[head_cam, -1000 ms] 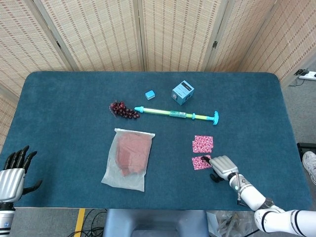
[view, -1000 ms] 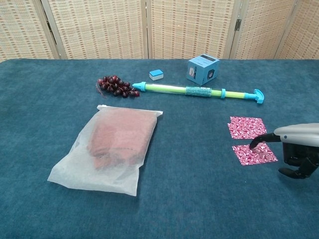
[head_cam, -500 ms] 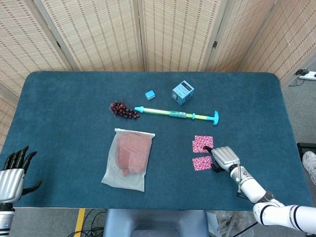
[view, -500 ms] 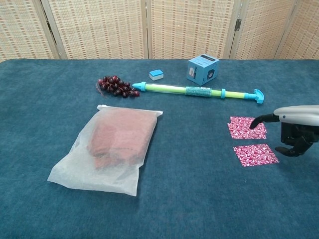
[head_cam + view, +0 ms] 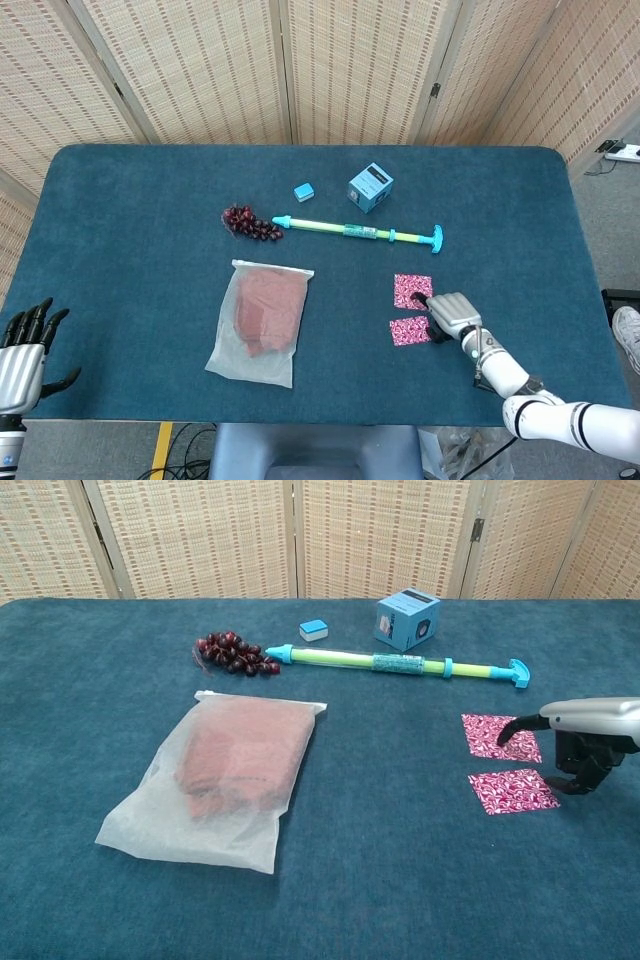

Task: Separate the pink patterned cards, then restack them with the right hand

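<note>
- Three pink cards lie flat on the table (image 5: 120, 200), two of them stacked, all in front of the handle end of the pump (image 5: 358, 231): the far pair (image 5: 411, 290) nearer the pump, the near card (image 5: 408, 330) just in front of it with a strip of blue cloth between.
- The right hand (image 5: 447, 316) sits just right of the cards, palm down, forearm running back toward the table's near right corner.
- One dark finger (image 5: 512, 727) reaches out over the far pair's right edge; whether the tip presses the cards, I cannot tell.
- Its other fingers curl under the palm beside the near card, gripping nothing.
- The left hand (image 5: 22, 345) hangs off the near left corner, well away from the cards, fingers spread and upright, holding nothing.
- Left of the cards lies a frosted bag (image 5: 261, 322) with something reddish inside.
- Off the pump's left end: grapes; behind the pump: a small blue block (image 5: 304, 192), a blue box (image 5: 370, 187).
</note>
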`<state>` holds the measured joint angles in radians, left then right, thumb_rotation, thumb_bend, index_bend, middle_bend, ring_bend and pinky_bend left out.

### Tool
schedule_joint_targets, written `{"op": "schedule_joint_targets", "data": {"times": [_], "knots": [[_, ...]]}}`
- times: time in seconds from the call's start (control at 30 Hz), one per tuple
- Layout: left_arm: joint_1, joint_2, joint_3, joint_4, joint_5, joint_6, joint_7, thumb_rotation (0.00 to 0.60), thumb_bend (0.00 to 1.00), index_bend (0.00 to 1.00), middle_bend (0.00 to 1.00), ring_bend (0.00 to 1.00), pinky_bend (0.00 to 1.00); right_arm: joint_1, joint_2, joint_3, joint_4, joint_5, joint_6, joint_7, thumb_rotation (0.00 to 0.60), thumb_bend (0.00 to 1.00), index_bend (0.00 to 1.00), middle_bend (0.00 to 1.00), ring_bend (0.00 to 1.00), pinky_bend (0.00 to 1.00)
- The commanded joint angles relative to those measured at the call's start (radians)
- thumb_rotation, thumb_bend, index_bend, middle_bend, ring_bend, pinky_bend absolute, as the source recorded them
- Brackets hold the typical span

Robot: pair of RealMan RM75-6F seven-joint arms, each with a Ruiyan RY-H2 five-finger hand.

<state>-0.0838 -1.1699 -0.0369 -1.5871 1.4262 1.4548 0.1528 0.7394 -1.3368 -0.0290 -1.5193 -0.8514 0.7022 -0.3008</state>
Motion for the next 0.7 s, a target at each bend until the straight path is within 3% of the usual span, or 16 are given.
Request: {"op": "schedule_joint_targets", "data": {"times": [0.03,0.37,0.7], "knots": [[-0.001,-0.001,0.001,-0.001,0.003,0.000,0.000,0.600,0.23,0.16,0.03,0.02,0.09,-0.008,0.008,-0.007,0.002,0.006,0.004,0.003,0.600,0.50,0.13,0.96,1.00,1.00],[0.003,0.001,0.000,-0.003,0.004,0.006,0.000,0.600,0.23,0.16,0.03,0.02,0.09,-0.054,0.071,-0.039,0.000,0.025,0.033,0.014,0.600,0.51,0.13,0.96,1.00,1.00],[0.007,0.003,0.002,-0.011,0.008,0.012,0.004,0.600,0.23,0.16,0.03,0.02,0.09,-0.073,0.094,-0.036,-0.055,-0.052,0.043,0.034,0.600,0.51,0.13,0.96,1.00,1.00]]}}
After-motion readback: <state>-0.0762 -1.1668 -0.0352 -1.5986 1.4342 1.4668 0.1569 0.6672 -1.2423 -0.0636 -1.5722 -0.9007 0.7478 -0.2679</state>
